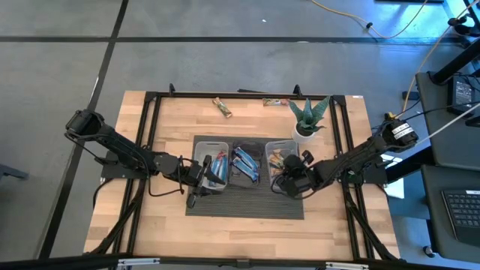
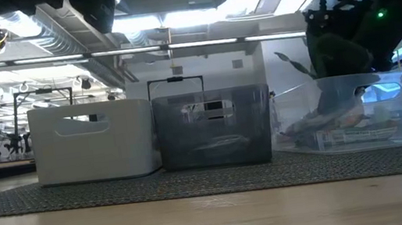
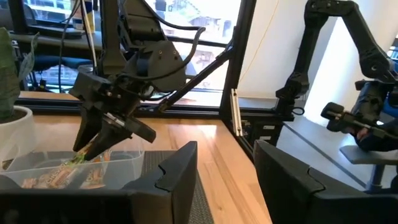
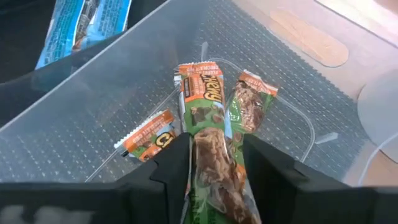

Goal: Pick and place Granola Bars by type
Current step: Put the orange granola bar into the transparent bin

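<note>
My right gripper (image 4: 217,171) is opening around a green-and-tan granola bar (image 4: 208,118) over the clear right-hand bin (image 1: 281,157). Two more tan bars (image 4: 149,140) (image 4: 252,99) lie flat on that bin's floor. The left wrist view shows this same gripper (image 3: 99,140) slanting down into the bin. My left gripper (image 3: 233,180) is open and holds nothing; it hovers at the near side of the white left bin (image 1: 212,160), which holds blue bars. The dark middle bin (image 1: 244,161) also holds blue bars. Two loose bars (image 1: 221,107) (image 1: 275,102) lie flat near the table's far edge. My right gripper no longer pinches the green-and-tan bar between its two fingers (image 4: 174,168), which are parted on either side of the wrapper near its rear end (image 4: 214,162). It comes from above, slanting down into the clear bin. The bar sticks out past the fingertips; whether its free end (image 4: 199,70) touches the bin floor, I cannot tell.
The three bins stand side by side on a dark mat (image 1: 244,204). A spiky green plant in a white pot (image 1: 309,120) stands just beyond the clear bin, close to my right arm. Black frame rails (image 1: 150,135) run along the table's sides.
</note>
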Controlling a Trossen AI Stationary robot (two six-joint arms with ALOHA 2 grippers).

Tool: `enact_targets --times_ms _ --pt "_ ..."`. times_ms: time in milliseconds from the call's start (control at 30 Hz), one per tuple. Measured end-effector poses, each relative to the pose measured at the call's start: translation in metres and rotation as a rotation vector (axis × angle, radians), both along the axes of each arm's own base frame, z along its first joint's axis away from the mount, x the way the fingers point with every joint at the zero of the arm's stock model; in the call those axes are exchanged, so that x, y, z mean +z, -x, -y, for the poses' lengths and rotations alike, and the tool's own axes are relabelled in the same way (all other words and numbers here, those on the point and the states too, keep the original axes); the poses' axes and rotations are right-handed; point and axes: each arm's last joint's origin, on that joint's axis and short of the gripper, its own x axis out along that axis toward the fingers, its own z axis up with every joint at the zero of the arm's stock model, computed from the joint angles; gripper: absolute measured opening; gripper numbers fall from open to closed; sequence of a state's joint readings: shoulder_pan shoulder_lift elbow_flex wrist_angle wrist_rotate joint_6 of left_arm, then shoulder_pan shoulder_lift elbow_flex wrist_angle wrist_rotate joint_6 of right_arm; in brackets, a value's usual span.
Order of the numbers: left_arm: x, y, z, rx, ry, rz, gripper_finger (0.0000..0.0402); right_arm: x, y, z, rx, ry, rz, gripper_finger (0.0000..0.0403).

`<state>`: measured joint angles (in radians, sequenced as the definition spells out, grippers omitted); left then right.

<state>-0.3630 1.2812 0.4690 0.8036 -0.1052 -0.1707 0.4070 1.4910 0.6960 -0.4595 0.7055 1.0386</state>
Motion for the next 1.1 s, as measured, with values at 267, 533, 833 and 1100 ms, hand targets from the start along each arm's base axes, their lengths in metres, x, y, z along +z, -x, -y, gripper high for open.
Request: enact_targets --times_ms 267,533,833,1100 --pt "0.0 -0.004 -0.012 0.074 0.018 -0.004 0.0211 0.0 0.0 0.001 0.019 0.006 -0.016 0.0183" --pt "0.009 -0.022 -0.057 0.167 0.054 -0.062 0.0294 0.0 0.0 0.0 0.086 0.029 -0.064 0.018" --pt "0.048 -0.038 -0.143 0.377 0.016 -0.339 0.0319 0.001 -0.004 0.0 0.15 0.071 -0.077 0.018" --pt "0.056 -0.025 -0.187 0.556 0.069 -0.412 0.032 0.001 -0.006 0.003 0.141 0.068 -0.065 0.018"
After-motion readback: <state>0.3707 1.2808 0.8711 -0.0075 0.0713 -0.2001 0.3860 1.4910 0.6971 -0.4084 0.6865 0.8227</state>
